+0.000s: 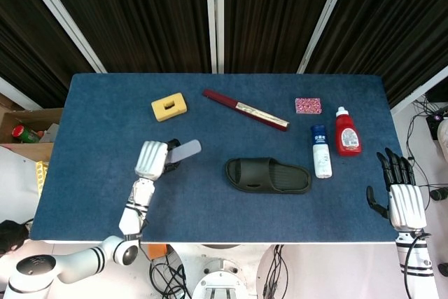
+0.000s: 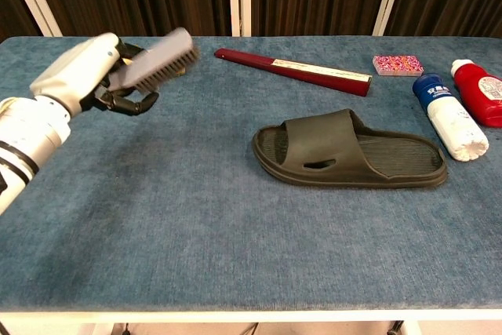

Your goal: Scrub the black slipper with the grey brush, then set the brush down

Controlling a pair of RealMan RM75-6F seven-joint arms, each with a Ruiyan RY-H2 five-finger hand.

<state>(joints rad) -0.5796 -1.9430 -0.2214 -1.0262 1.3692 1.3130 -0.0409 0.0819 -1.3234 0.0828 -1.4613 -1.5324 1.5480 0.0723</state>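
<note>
The left hand (image 2: 82, 74) is gripping the brush (image 2: 154, 59) by its handle, fingers curled under it, and it's holding the thing up off the table (image 2: 196, 217) with the bristles facing down toward the cloth. In the chest view the brush head is sticking out to the right past the fingers, tilted up a bit.

The slipper (image 2: 349, 151) is lying flat on the table, well apart from those fingers, off to their right and closer to the robot. Its long axis is running left-right, with the end nearest the brush being the strap end, as far as the pictures show. So the next move is probably a sweep to the right and down onto the slipper, and the left hand is clearly the nearer one.

Past the slipper, two bottles (image 1: 320, 150) are sitting just right of it, worth not bumping.

The right hand (image 1: 405, 197) is hanging off the table's right edge, fingers spread, holding nothing, close to the red bottle.
</note>
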